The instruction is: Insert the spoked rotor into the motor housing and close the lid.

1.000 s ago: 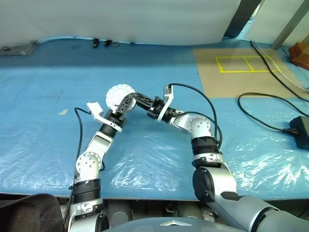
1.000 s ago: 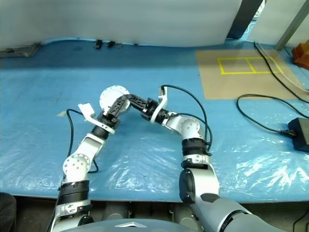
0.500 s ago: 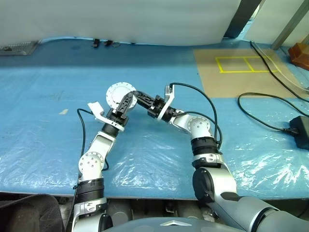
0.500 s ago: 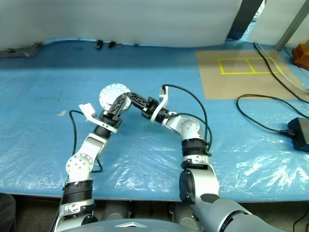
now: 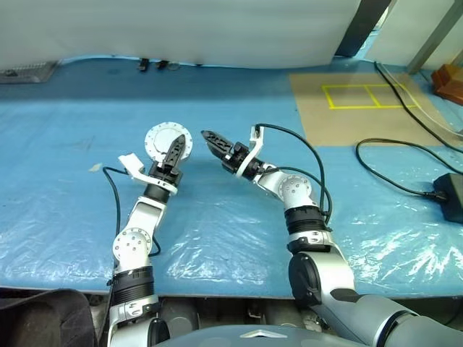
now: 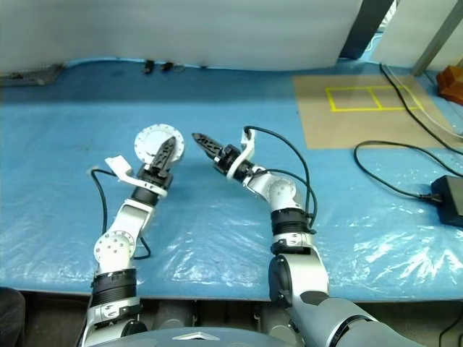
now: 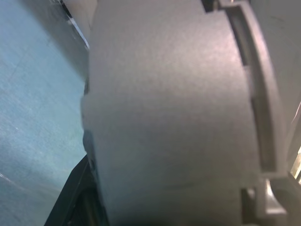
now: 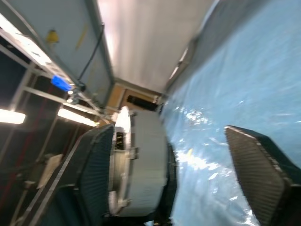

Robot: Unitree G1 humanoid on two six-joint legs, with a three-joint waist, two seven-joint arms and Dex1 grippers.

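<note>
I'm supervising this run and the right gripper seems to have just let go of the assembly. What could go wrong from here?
1. The left gripper alone carries the closed motor housing, held flat above the blue sheet; it might slip or drop.
2. The open right gripper sits beside it; a careless retreat could bump it.
3. The black cable on the sheet could snag an arm swinging wide.
</note>
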